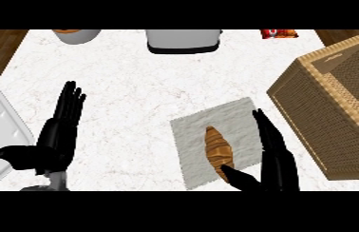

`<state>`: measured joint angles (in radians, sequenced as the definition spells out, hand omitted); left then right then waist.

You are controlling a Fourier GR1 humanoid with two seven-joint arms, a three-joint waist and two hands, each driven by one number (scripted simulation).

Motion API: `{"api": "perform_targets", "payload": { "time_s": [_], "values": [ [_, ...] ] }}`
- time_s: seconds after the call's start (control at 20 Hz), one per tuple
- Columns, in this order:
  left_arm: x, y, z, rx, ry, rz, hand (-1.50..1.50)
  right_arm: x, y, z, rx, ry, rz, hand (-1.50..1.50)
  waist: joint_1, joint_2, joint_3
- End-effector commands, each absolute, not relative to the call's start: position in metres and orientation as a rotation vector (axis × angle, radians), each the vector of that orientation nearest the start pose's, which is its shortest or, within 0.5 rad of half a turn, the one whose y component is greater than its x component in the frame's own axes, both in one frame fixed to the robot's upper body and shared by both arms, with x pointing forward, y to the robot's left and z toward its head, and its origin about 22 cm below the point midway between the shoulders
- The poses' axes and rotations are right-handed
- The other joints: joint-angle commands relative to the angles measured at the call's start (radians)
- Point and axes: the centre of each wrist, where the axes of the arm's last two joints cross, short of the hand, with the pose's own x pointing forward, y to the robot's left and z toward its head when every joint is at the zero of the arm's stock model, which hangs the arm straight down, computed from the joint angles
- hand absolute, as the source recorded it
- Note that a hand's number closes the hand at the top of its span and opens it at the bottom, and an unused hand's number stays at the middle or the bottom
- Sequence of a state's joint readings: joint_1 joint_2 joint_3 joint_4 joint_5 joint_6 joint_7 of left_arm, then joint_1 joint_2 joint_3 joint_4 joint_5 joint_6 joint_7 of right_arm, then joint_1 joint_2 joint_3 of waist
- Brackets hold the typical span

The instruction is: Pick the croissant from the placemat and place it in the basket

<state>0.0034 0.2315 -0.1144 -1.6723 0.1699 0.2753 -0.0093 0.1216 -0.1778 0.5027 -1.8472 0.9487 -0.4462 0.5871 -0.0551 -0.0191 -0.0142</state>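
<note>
A croissant [218, 150] lies lengthwise on a grey placemat [193, 136] on the near part of the white marbled desk [140, 83], right of centre, with its long axis running near to far. The right hand [279, 167] lies over the placemat's right edge, just beside the croissant. Its fingers [266, 131] are straight and together, pointing away along the pastry's right side, and the thumb [240, 178] is spread out to the left, reaching the croissant's near tip; nothing is clasped. The wicker basket [305, 110] stands on the right of the desk, near the placemat's far right corner and apart from the croissant. At the near left, the left hand [56, 138] rests open with its fingers [70, 100] straight and pointing away, holding nothing. Along the far edge stand a pale round vessel [76, 35] at the left, a grey toaster [184, 41] in the middle and a red packet [279, 33] further right.
</note>
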Motion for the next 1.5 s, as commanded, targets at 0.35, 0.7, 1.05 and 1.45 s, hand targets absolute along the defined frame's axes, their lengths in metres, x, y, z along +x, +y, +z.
{"api": "perform_targets", "payload": {
  "time_s": [0.35, 0.7, 1.05, 1.45],
  "values": [
    [0.236, 0.251, 0.029, 0.098, -1.657, 0.065, 0.0, 0.144, -0.142, 0.134, -0.878, -1.061, 0.77, -1.5, 0.046, 0.013, 0.006],
    [0.237, 0.229, 0.033, 0.087, -1.673, 0.053, 0.0, 0.147, -0.123, 0.166, -0.926, -0.96, 0.778, -1.5, 0.06, 0.016, 0.01],
    [0.248, 0.233, 0.03, 0.092, -1.665, 0.058, 0.0, 0.165, -0.114, 0.153, -0.964, -0.861, 0.798, -1.5, 0.053, 0.021, 0.011],
    [0.25, 0.242, 0.034, 0.096, -1.67, 0.053, 0.0, 0.169, -0.107, 0.143, -0.9, -0.883, 0.768, -1.5, 0.055, 0.019, 0.013]
  ]
}}
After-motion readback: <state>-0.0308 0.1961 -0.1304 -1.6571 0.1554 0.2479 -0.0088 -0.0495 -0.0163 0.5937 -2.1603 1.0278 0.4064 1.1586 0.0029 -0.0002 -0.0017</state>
